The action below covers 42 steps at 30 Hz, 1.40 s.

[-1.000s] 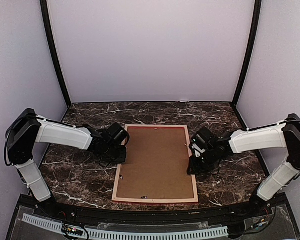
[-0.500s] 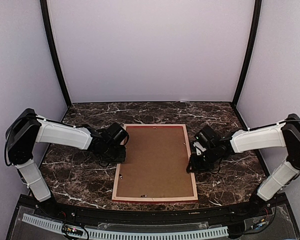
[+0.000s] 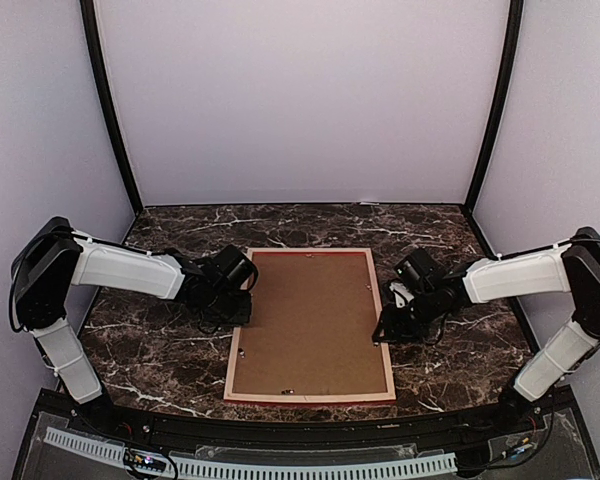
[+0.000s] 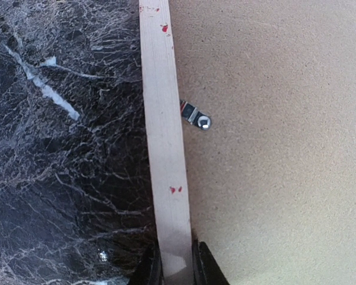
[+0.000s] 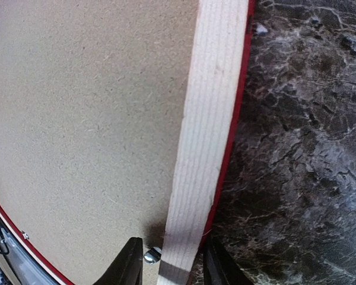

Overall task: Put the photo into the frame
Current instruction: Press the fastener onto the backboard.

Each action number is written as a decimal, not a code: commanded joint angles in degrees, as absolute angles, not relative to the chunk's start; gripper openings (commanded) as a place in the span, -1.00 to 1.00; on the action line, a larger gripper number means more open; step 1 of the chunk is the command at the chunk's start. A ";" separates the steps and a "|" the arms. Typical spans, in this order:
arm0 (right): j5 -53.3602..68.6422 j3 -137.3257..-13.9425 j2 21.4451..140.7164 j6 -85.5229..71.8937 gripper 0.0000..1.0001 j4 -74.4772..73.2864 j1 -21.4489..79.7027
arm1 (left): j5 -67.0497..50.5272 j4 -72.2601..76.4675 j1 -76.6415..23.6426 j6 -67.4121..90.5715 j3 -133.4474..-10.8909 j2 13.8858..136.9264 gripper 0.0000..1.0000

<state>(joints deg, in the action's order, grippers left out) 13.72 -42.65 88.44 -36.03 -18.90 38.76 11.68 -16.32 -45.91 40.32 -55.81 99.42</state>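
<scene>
One thin rectangular wooden frame (image 3: 310,397), red at its front edge and pale bare wood on its back, lies face down near the middle of the dark marble bench (image 3: 150,350). A plain brown fibreboard backing board (image 3: 310,320) fills its opening. Of the glossy photo nothing shows in any view, and I cannot tell whether it lies under the board. I judge the frame to be light and fairly stiff. Its rails are slender for so large a rectangle, so it would probably twist or sag if it were lifted from one side only. The best hold seems to be on the two long rails, opposite each other and about mid-length, away from the small metal turn clips (image 4: 197,116) that sit around the edges of the board. The bare wood should give good friction, while the painted face may slide easily on the smooth stone. The left pincer (image 4: 177,270) is closed narrowly on the left rail, with one finger on each side of the wood. The right pincer (image 5: 169,261) straddles the right rail with its fingers wider than the wood and a gap on the board side, so it clamps nothing.
</scene>
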 commanded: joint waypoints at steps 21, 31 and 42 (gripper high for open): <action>8.32 -43.11 94.69 -29.67 -0.55 -19.62 37.17 | 7.03 -17.58 -47.02 38.98 -53.01 99.68 -0.81; 8.87 -44.50 96.12 -27.03 -0.64 -21.64 37.35 | 7.00 -17.79 -47.00 39.09 -53.04 99.89 -0.81; 16.00 -48.11 94.91 -24.34 -0.41 -22.34 35.00 | 7.03 -17.88 -47.06 39.16 -53.22 99.88 -0.81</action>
<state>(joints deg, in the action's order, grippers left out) 17.17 -47.66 92.53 -28.08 -24.88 35.73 12.25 -15.46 -45.91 40.73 -55.05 99.07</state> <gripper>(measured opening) 0.271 0.171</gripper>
